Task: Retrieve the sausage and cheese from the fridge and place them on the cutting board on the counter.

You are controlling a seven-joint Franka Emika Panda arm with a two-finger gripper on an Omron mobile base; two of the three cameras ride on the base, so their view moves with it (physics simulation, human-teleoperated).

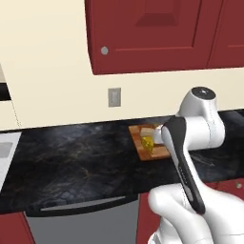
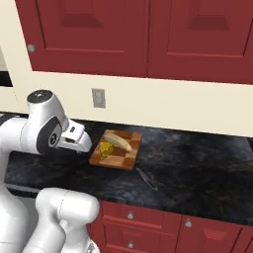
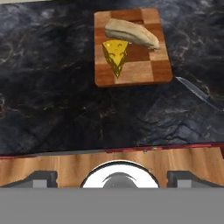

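- One of two items delivered: cheese (image 3: 116, 54) lying on the cutting board (image 3: 151, 72), touching a pale bread-like loaf (image 3: 131, 33) along the board's far side.
- No sausage on the board or on the counter (image 3: 48, 87); presumably not yet fetched.
- Gripper (image 3: 113, 178) spread wide and empty, pulled back on the near side of the board, fingertips (image 3: 41, 178) well apart.
- Knife (image 3: 197, 92) lying on the stone just right of the board.
- Next, by judgement: turn away to the fridge, find the slim dark stick, grasp it, set it on the bare near part of the board.
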